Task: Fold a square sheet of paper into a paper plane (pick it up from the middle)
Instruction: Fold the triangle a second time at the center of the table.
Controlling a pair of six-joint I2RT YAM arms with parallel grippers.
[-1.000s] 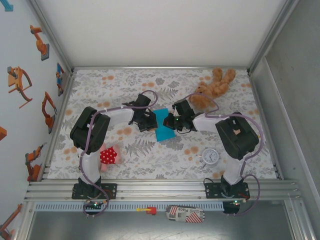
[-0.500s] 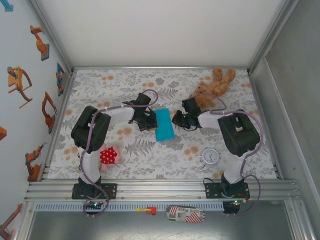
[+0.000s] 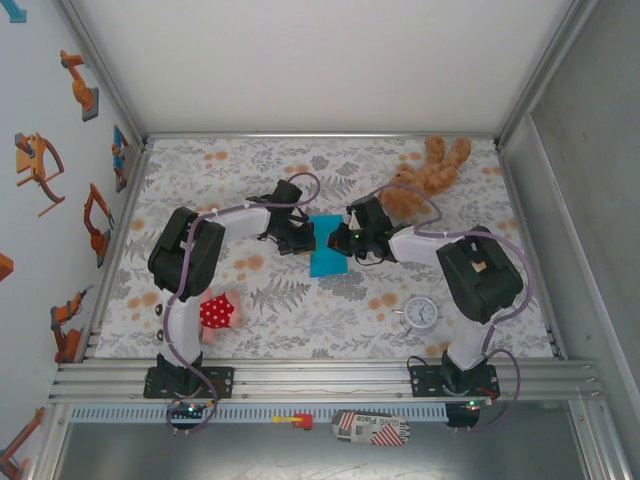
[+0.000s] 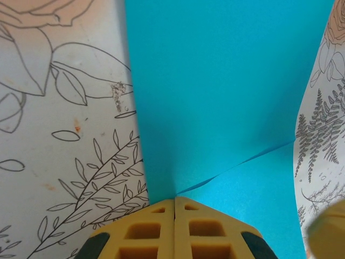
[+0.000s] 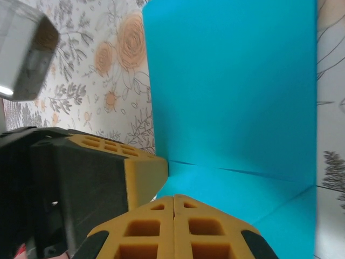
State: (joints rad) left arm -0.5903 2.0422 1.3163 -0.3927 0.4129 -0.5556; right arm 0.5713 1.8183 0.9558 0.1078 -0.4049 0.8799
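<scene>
The square sheet of paper (image 3: 325, 250) is turquoise and lies on the flowered tablecloth as a folded rectangle between both arms. In the left wrist view the paper (image 4: 226, 86) has a flap edge running across it. My left gripper (image 3: 301, 238) is shut, its tips (image 4: 174, 200) pressed down at the sheet's left edge where that flap edge starts. The right gripper (image 3: 341, 241) is shut too, tips (image 5: 173, 198) resting on the paper (image 5: 232, 91) close beside the left gripper's yellow finger (image 5: 145, 174). The left jaws seem to pinch the paper; nothing shows between the right jaws. The paper plane is out of view.
A brown teddy bear (image 3: 425, 178) lies at the back right, just behind the right arm. A small round white clock (image 3: 421, 313) stands at the front right. A red polka-dot item (image 3: 217, 312) lies at the front left by the left arm's base.
The right gripper drew back toward the teddy bear, then returned onto the paper's right side. The left gripper edged slightly right and farther back. The paper shifted a little toward the back.
</scene>
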